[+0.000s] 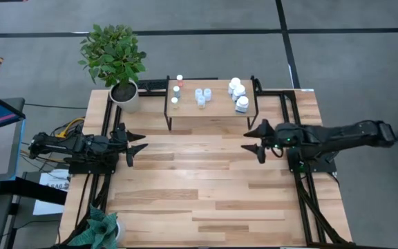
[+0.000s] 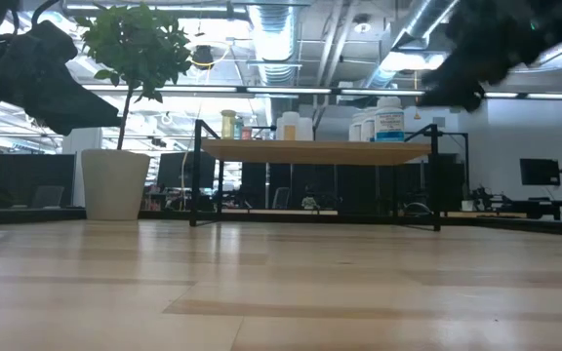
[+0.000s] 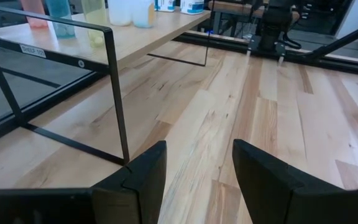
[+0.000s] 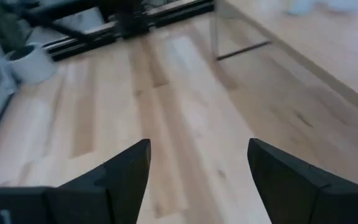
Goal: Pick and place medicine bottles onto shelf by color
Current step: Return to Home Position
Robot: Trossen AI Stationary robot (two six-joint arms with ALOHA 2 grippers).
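Observation:
The shelf point(image 1: 211, 107), a light wood top on thin black legs, stands at the table's far middle. On it stand three groups of medicine bottles: thin red, teal and yellowish vials at its left point(image 1: 177, 90), light-blue ones in the middle point(image 1: 202, 95), and stubby white ones at its right point(image 1: 238, 93). They also show in the low view point(image 2: 379, 121). My left gripper point(image 1: 138, 144) is open and empty near the table's left edge, in front of the shelf. My right gripper point(image 1: 253, 140) is open and empty near the shelf's right front leg.
A potted plant in a white pot point(image 1: 124, 97) stands left of the shelf. Another small plant point(image 1: 102, 228) sits at the table's near left corner. Black frame rails point(image 1: 302, 187) run along both table sides. Bare wood point(image 1: 206, 187) lies in front of the shelf.

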